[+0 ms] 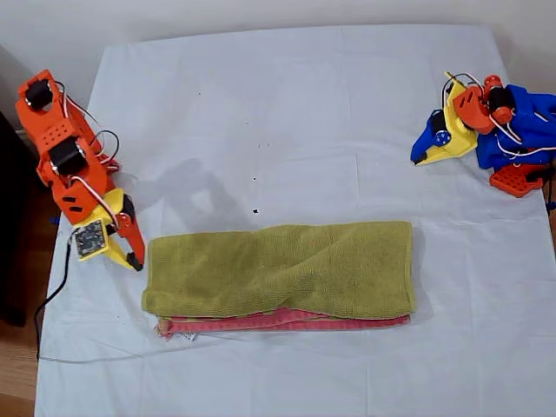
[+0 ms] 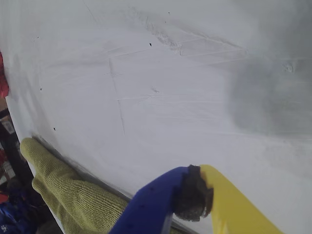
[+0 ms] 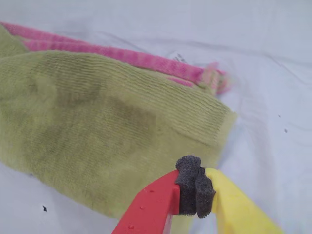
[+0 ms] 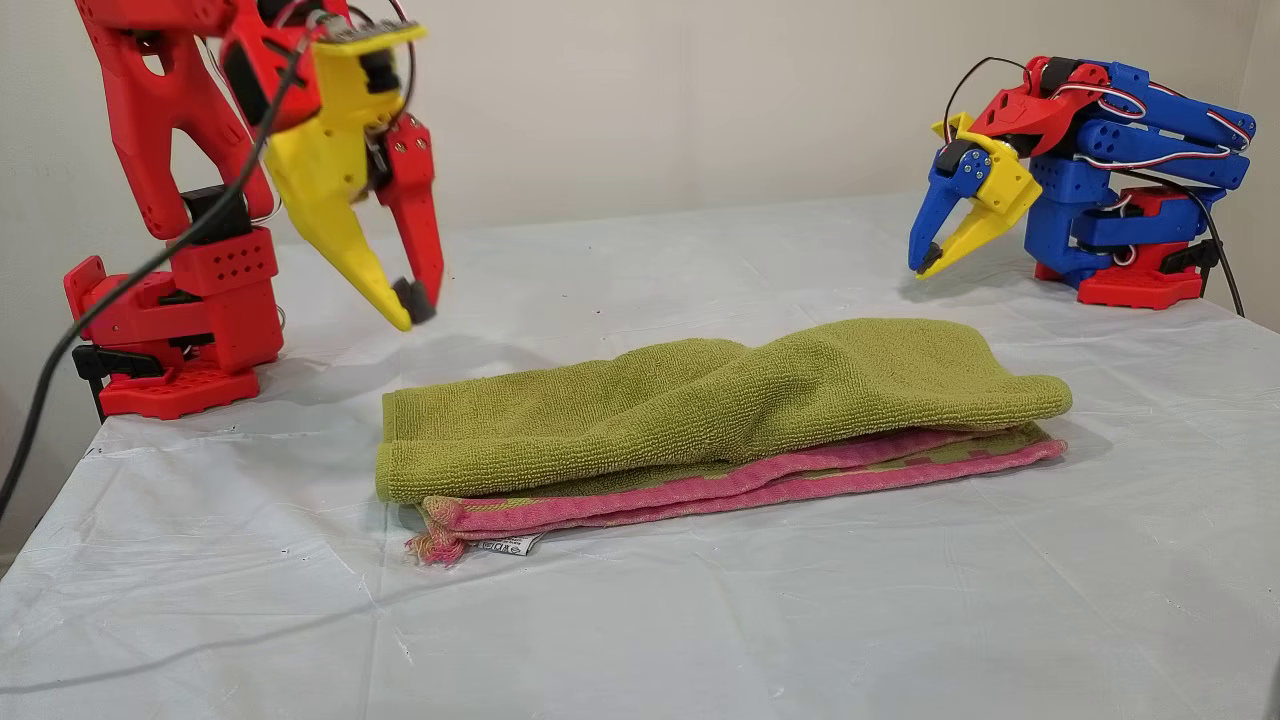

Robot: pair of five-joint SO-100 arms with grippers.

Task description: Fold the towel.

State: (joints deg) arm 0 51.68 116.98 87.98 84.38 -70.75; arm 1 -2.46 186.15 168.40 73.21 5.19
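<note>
The towel [image 1: 278,269] lies folded into a long olive-green strip across the near middle of the table, with its pink hems [image 4: 700,490] sticking out along the near edge and a small white tag [image 4: 505,545] at one end. My first gripper [image 1: 417,161], blue and yellow, hangs shut and holds nothing at the exterior view's right, well away from the towel [image 2: 63,195]. My second gripper [image 1: 135,261], red and yellow, is shut on nothing just beyond the towel's end at the exterior view's left. Its pads [image 3: 195,190] hover over the towel's corner [image 3: 97,131].
A pale sheet [image 1: 287,113] covers the whole table. The red arm's base [image 4: 180,330] stands at the other view's left and the blue arm's base [image 4: 1130,280] at its right. A black cable [image 1: 52,295] hangs off the table edge at the exterior view's left.
</note>
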